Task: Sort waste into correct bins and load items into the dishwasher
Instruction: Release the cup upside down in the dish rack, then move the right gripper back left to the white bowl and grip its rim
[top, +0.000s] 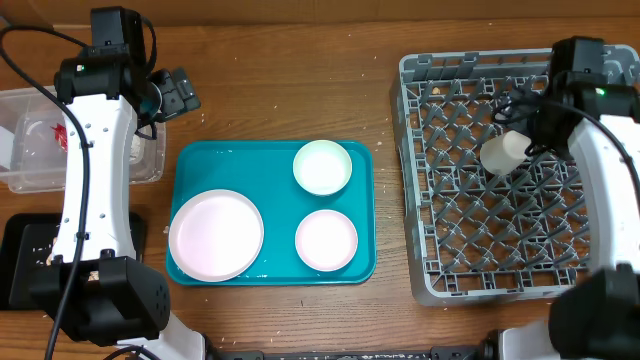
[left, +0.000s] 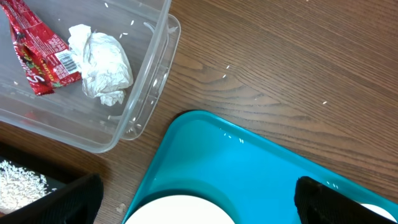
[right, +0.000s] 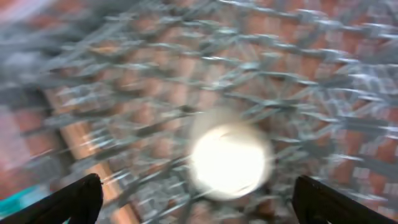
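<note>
A wooden table (top: 300, 70) seen from above, with a robot arm at each side edge of the frame.

A teal tray (top: 270, 170) sits at centre. On it are a round pale plate (top: 215, 235) at lower left, one white bowl (top: 322, 166) at upper right and a second white bowl (top: 326, 240) just below it.

A grey dish rack (top: 410, 180) with upright pegs fills the right side. A small white cup (top: 503, 152) lies inside it, in the upper middle part, tipped on its side. The right gripper (top: 532, 128) hangs just beside the cup. Its wrist camera is badly blurred, but its two fingers (right: 68, 202) show at the bottom corners, spread wide. The cup appears as a bright disc lying free between them, seemingly not touched.

At the upper left edge is a clear plastic tub (left: 152, 81). Inside lie a red crinkled snack wrapper (left: 37, 53) and, touching it, a crumpled white napkin ball (left: 102, 65). Below the tub, at lower left, is a flat black tray (top: 20, 240) holding white rice (left: 18, 183). A few loose grains dot the wood nearby.

The left gripper (left: 199, 190) hovers over the tray's upper left corner, beside the tub. Its fingers are wide apart and hold nothing.
</note>
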